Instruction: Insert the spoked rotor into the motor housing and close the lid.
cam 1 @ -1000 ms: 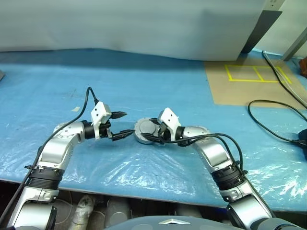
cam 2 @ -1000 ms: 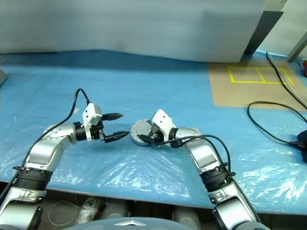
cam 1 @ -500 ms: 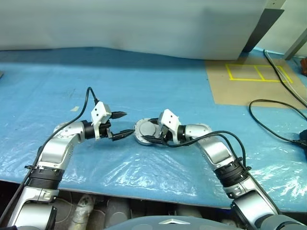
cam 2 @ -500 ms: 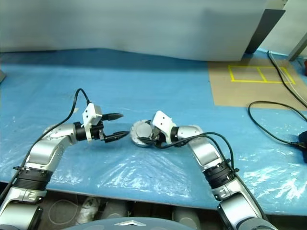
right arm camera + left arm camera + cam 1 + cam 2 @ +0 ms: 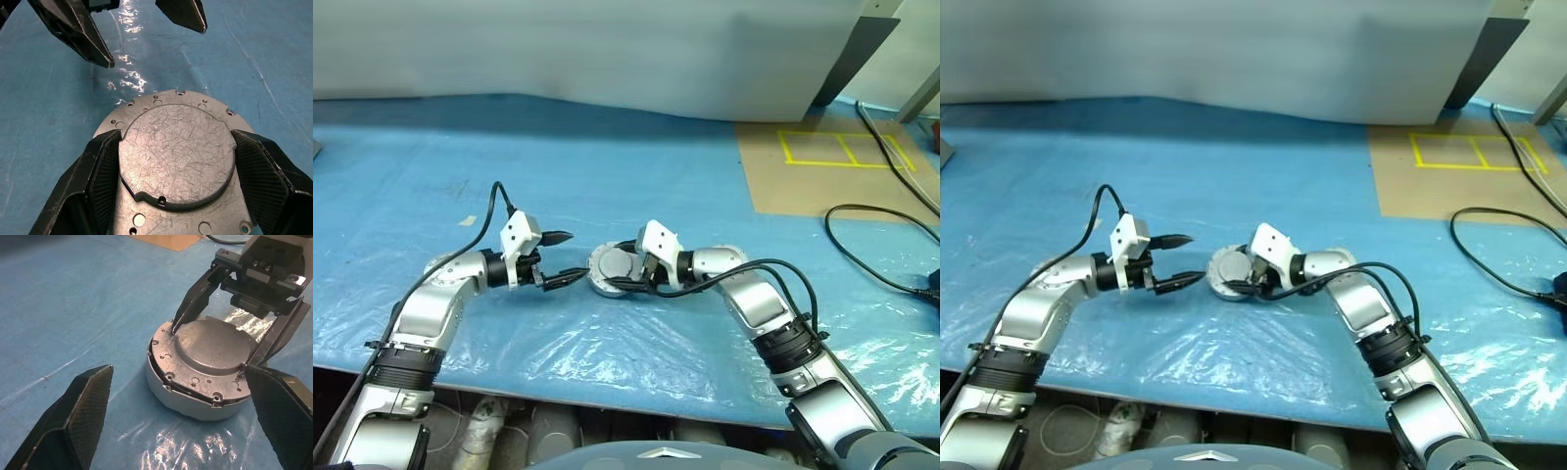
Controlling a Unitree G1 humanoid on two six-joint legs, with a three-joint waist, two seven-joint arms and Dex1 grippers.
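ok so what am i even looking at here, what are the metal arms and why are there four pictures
These are the two arms of a humanoid robot, each ending in a claw of two black fingers. Two pictures come from cameras on its head, looking down over both arms. The other two come from a camera on each wrist, looking along that claw's fingers.

The arms work over a table covered with blue plastic sheet. Held above it is a round silver metal puck, the motor housing, smooth face up. The right claw has a finger on each side of the puck, gripping it. The left claw is open, close beside the puck, holding nothing.

Farther right lie a brown board with yellow tape and a black cable.
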